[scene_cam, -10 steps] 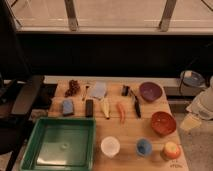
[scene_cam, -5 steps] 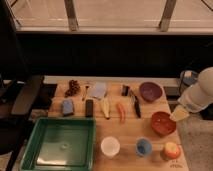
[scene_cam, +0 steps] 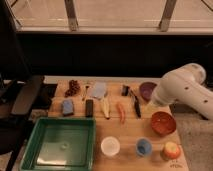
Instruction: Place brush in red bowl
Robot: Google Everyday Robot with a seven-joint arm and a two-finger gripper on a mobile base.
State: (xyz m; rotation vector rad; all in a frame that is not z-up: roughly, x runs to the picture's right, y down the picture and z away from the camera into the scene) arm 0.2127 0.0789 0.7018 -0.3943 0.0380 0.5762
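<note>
The brush (scene_cam: 136, 104), slim with a black handle, lies on the wooden table (scene_cam: 95, 125) right of centre, between the carrot (scene_cam: 121, 112) and the purple bowl (scene_cam: 147, 90). The red bowl (scene_cam: 163, 122) sits near the table's right edge, in front of the purple bowl. My white arm (scene_cam: 182, 90) reaches in from the right. My gripper (scene_cam: 154, 102) is at its lower left end, above the gap between the two bowls and just right of the brush.
A green tray (scene_cam: 62, 142) fills the front left. A white cup (scene_cam: 110, 146), a blue cup (scene_cam: 144, 146) and a round fruit (scene_cam: 171, 150) line the front. A black block (scene_cam: 89, 107), blue sponge (scene_cam: 67, 107) and grapes (scene_cam: 74, 87) lie to the left. A dark chair (scene_cam: 20, 100) stands at the left.
My arm has swung in from the right edge to the left, over the table's right side, toward the bowls and the brush. The objects on the table have not moved.
</note>
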